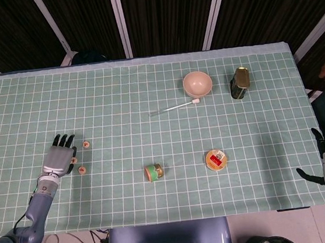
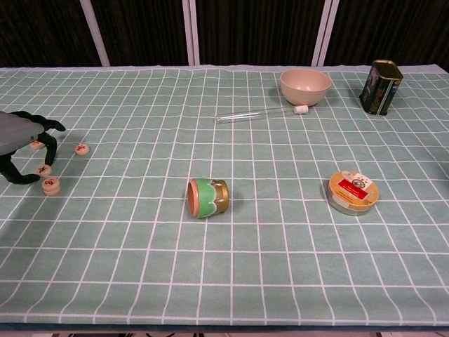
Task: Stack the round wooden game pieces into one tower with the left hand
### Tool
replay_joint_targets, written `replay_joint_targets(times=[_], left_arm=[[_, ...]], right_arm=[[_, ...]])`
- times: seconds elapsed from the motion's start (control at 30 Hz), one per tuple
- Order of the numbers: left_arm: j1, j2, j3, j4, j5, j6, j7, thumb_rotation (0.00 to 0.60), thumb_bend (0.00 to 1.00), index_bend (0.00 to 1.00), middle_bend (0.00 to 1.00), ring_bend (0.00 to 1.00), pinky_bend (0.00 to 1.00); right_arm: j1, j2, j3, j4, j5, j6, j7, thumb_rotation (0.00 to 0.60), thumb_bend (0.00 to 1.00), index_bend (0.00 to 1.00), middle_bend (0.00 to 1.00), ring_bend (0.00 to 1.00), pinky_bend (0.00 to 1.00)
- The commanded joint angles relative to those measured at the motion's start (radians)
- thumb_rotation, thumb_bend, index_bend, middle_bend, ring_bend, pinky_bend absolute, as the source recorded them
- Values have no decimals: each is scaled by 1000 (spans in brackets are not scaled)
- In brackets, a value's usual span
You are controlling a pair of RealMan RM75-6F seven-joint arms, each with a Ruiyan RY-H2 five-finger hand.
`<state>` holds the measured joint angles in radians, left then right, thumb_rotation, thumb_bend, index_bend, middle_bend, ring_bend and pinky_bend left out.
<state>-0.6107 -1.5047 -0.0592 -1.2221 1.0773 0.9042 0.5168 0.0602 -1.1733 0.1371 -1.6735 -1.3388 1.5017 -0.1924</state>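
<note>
At bench's left edge: our left hand (image 2: 19,144) rests, fingers spread, holding nothing.
Pieces: wooden game pieces (image 2: 50,185) lie just right of it, by the fingertips.

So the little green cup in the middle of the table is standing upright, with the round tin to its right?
Not quite. The green cup is lying on its side, its mouth facing left, as the chest view shows. The round tin does sit to its right.
</note>
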Motion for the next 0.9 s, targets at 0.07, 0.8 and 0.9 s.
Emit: replay_joint_targets(times=[0.07, 0.8, 0.9], left_arm=[[6, 9, -3, -14, 15, 15, -23, 600, 319, 493, 59, 0, 0], [49, 120, 49, -219, 162, 122, -29, 600, 319, 493, 60, 0, 0], [53, 120, 56, -220, 170, 125, -21, 600, 319, 493, 60, 0, 0]], right_arm=[[0, 1, 0, 0, 0, 0, 2, 600, 232, 54, 13, 39, 0], [-1, 0, 0, 0, -1, 3, 0, 600, 232, 54, 13, 39, 0], [-1, 1, 0, 0, -2, 3, 0, 600, 233, 54, 13, 39, 0]])
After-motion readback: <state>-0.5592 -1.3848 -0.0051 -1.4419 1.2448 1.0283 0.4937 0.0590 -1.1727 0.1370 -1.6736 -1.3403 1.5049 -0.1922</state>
